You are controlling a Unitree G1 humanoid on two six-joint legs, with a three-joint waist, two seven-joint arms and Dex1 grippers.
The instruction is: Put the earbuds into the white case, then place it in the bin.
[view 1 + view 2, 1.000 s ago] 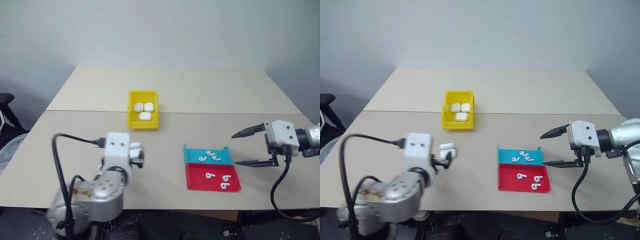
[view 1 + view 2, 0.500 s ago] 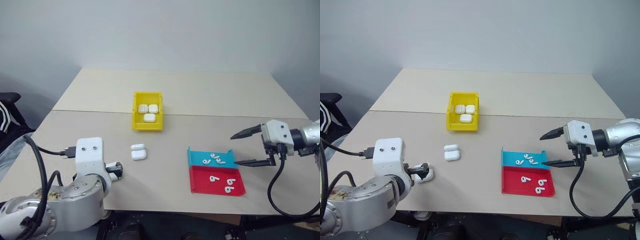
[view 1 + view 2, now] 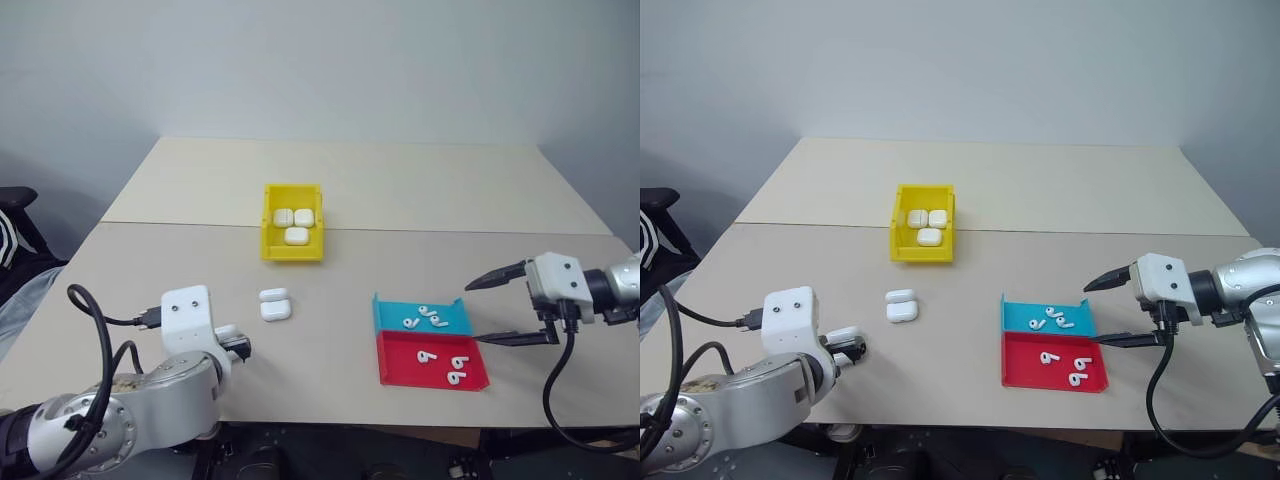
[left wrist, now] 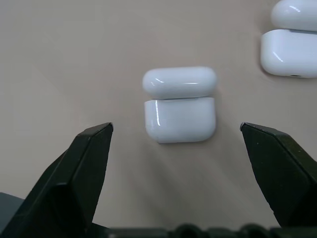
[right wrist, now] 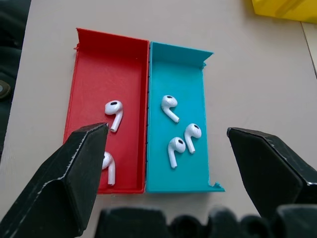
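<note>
A: White case (image 4: 180, 105): you find it on the table (image 3: 400, 200), lid swung open, between the left gripper (image 4: 178, 144)'s spread fingers, touching neither. Its long axis runs across the fingers' gap, the lid lying on the side away from them.

B: And relative to the bin (image 3: 293, 222)?

A: Nearer you than the bin, well apart. The right gripper (image 5: 166, 139) hangs spread over the earbuds (image 5: 181, 141) in the red tray (image 5: 94, 64) and blue tray (image 5: 185, 69).

no readable text, label, brand, number or sign stands on anything in view.
</note>
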